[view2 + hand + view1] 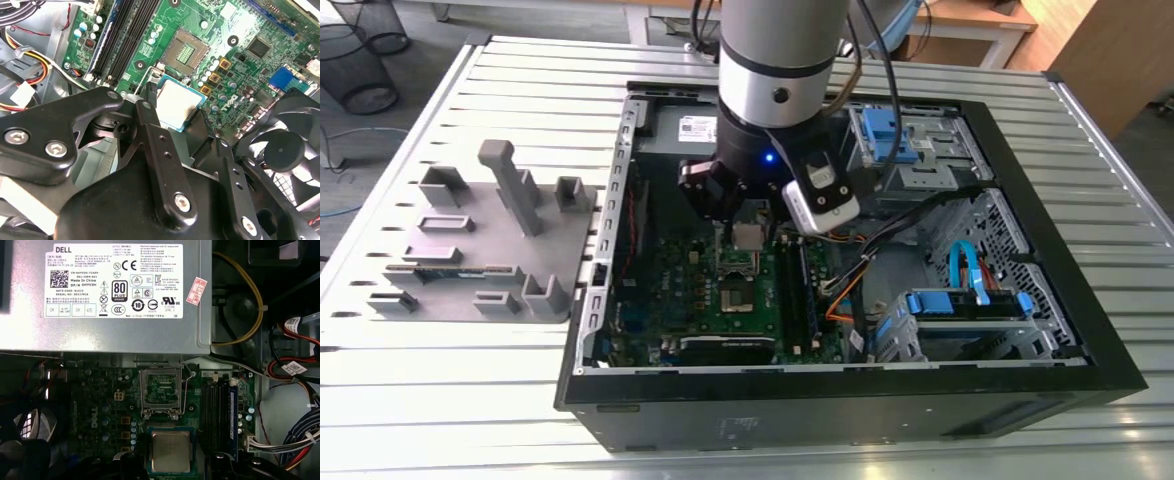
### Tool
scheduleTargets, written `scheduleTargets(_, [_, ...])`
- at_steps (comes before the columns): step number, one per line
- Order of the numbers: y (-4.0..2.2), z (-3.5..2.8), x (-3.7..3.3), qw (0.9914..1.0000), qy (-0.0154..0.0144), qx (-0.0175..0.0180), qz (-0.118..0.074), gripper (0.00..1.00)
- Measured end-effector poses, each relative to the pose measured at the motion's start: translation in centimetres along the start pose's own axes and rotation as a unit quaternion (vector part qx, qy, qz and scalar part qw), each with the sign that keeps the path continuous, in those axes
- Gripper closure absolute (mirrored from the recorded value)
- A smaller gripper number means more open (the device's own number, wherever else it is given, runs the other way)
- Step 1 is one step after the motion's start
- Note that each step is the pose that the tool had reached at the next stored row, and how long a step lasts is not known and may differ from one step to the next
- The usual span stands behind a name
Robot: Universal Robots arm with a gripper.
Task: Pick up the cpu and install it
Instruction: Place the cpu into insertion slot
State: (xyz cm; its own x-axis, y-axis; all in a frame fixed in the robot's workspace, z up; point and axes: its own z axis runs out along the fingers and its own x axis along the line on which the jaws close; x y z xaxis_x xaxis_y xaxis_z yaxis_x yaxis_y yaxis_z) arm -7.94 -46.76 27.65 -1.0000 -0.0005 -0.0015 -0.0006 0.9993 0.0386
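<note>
1. The tool (747, 232) hangs off the arm, down inside the open computer case (854, 405). The case sits on the slatted metal bench (520, 90).
2. Its black fingers (155, 135) are clamped on the cpu (180, 102) from two opposite edges, with the silver top facing up.
3. So the cpu is in the air over the green motherboard (670, 285), close to the socket (740, 278). Can't tell if it's lined up dead over it.
4. The socket is uncovered and its contacts show in the second wrist view.
5. The long black memory sticks (798, 290) run just beside the socket, on the exterior view's right.
6. A grey fixture plate (480, 250) lies on the bench at the exterior view's left of the case, well apart from the tool.
</note>
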Motion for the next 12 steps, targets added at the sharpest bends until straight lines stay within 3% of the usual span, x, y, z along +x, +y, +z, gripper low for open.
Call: scheduleTargets(12, [-0.52,0.29,0.01,1.00000,0.0000,0.0003,0.000,0.53])
